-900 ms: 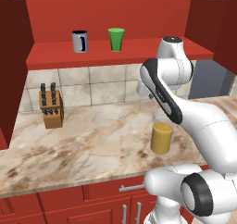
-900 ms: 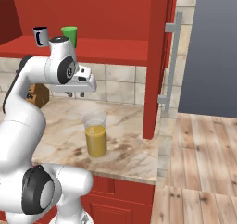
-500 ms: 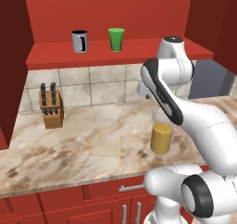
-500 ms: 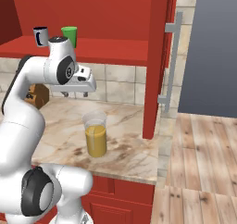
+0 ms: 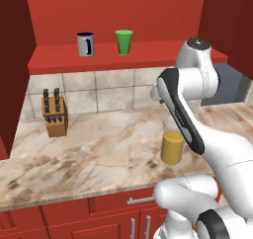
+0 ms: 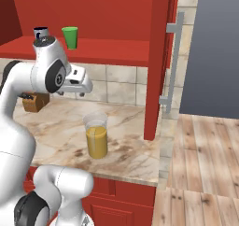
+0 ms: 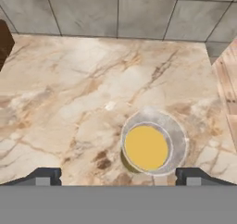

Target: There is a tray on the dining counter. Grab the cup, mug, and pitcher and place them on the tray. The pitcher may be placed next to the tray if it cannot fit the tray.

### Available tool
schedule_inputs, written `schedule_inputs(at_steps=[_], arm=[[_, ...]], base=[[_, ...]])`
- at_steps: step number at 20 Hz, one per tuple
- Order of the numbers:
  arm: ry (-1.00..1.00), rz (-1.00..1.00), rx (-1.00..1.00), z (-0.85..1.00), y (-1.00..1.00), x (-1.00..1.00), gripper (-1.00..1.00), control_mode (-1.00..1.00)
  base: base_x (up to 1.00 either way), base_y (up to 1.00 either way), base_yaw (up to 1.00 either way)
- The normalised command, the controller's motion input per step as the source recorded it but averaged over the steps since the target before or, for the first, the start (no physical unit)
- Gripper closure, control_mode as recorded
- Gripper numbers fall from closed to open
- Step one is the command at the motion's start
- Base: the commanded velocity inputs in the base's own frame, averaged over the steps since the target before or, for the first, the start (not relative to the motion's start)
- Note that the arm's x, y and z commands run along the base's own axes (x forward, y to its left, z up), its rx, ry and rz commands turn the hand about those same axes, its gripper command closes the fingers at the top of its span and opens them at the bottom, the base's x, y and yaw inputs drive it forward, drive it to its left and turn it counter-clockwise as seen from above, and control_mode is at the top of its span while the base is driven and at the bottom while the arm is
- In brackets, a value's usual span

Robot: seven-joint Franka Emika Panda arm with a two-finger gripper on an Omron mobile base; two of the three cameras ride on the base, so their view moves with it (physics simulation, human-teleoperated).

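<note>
step: going for the pitcher (image 7: 152, 146), it stands on the worktop (image 5: 99, 149) low and right of middle in the hand view | jaws: wide open, holding nothing, above it | next: drop straight down around it and squeeze

Green cup (image 5: 124, 41) — orange-yellow pitcher (image 5: 172, 147), seemingly grey mug (image 5: 85, 44).

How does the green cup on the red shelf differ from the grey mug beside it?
The cup is bright green and has no handle; the mug is grey with a dark handle. The cup tapers toward its base, while the mug is a straight cylinder. Both stand upright on the red shelf, apart from each other.
</note>
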Motion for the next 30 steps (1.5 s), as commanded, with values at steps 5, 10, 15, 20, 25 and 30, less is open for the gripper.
schedule_inputs(at_steps=[5, 10, 15, 20, 25, 30], arm=[[-0.14, -0.12, 0.1, 0.36, 0.0, -0.41, -1.0, -1.0], [-0.09, -0.15, 0.14, 0.43, 0.0, -0.13, -1.0, -1.0], [-0.07, -0.14, 0.15, 0.55, 0.0, 0.0, -1.0, -1.0], [-0.06, -0.1, 0.17, 0.63, 0.0, -0.01, -1.0, -1.0], [-0.06, -0.09, 0.19, 0.64, 0.0, -0.03, -1.0, -1.0], [-0.05, -0.08, 0.23, 0.34, 0.03, 0.0, -1.0, -1.0]], base=[[0.0, 0.0, 0.0], [0.0, 0.0, 0.0], [0.0, 0.0, 0.0], [0.0, 0.0, 0.0], [0.0, 0.0, 0.0], [0.0, 0.0, 0.0]])
